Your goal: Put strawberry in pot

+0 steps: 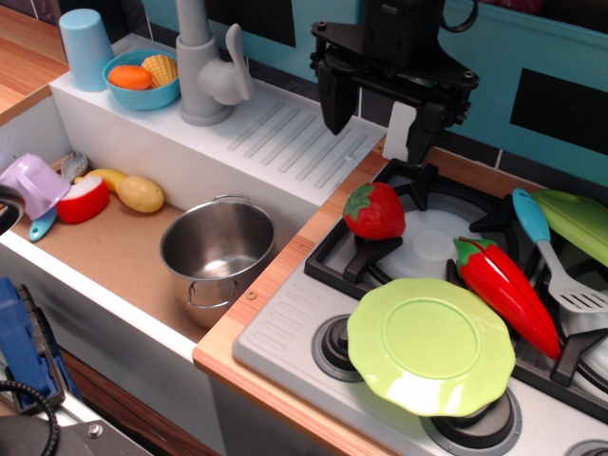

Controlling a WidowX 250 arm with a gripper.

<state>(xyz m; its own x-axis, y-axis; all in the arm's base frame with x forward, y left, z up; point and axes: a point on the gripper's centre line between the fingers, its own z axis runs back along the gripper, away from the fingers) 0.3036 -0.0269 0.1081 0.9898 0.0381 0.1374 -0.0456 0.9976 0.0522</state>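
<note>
The strawberry (375, 211) is a plump red toy with a green cap. It lies on the left burner grate of the toy stove (313, 313). The pot (218, 249) is a shiny steel pot with loop handles. It stands empty in the sink, left of the stove and below the strawberry's level. My gripper (375, 123) hangs above and just behind the strawberry, apart from it. Its two fingers (336, 104) are spread wide and hold nothing.
A red chilli pepper (508, 290), a green plate (429, 344) and a blue-handled spatula (551, 252) lie on the stove. An apple half (84, 200), a potato (141, 194) and a purple cup (34, 183) lie in the sink. A faucet (204, 71) and a blue bowl (142, 78) stand behind.
</note>
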